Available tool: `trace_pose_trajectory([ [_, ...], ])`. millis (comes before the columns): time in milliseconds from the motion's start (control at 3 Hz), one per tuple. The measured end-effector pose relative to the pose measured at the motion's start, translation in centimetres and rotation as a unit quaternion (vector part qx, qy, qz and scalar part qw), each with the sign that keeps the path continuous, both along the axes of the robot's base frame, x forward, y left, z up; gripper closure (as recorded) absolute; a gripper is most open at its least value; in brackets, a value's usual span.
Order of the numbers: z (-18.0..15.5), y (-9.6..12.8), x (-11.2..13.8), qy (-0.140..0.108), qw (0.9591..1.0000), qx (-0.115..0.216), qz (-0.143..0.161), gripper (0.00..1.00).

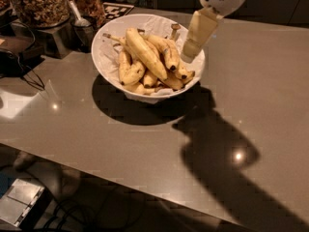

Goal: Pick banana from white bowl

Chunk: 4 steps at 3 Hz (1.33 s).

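Note:
The white bowl (107, 62) stands on the grey table at upper centre, lined with crumpled white paper and holding several bananas. The banana (165, 50) is curved, with brown blotches and a black tip pointing down-right, and lies in the right half of the bowl. A longer, cleaner yellow banana (143, 52) lies just left of it, on top of the pile. My gripper (189, 53) is cream-coloured under a white wrist. It hangs slanted over the bowl's right rim, its tip just right of the banana and apart from it.
Clear jars of nuts (41, 3) and a metal cup with a scoop (83, 27) stand at the back left. A black device with cables (17, 57) sits on the left. The table's front edge (120, 177) runs diagonally below. The arm's shadow falls right of the bowl.

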<state>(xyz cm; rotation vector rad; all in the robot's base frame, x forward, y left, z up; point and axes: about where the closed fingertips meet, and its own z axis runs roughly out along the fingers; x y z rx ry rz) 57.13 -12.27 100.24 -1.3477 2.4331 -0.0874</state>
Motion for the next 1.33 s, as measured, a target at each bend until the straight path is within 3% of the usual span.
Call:
trace_pose_trajectory([
  [333,-0.1,1.4,1.1,0.007,0.9999,0.004,-0.007,0.32],
  [1333,-0.6,4.6,3.7,0.030,0.9994,0.012,0.015,0.39],
])
